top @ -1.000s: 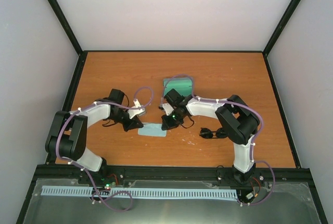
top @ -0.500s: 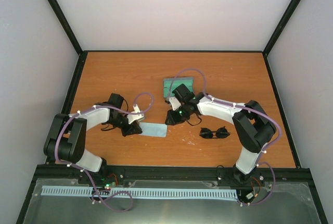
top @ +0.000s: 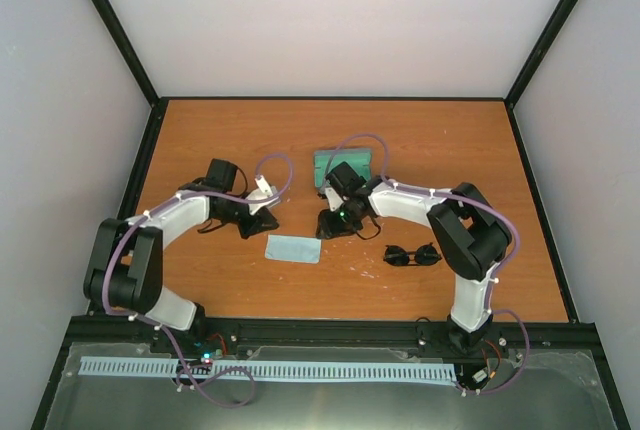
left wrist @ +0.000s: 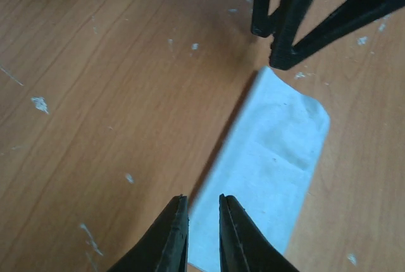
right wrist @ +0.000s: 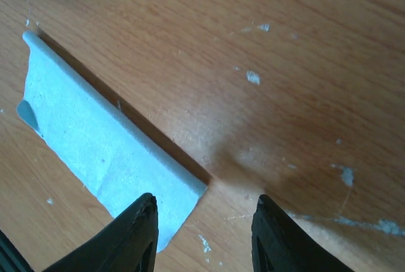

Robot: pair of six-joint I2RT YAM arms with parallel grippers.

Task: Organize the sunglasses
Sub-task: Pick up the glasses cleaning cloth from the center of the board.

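1. My top camera sits high behind the near edge of the tabletop, tilted down toward the far edge, and it takes in the whole surface from a distance.
2. My left wrist camera hangs close over the tabletop, looking down past the left tool.
3. My right wrist camera looks down from just as close, past the right tool.
4. All three views share the pale blue cloth near the tabletop's middle.
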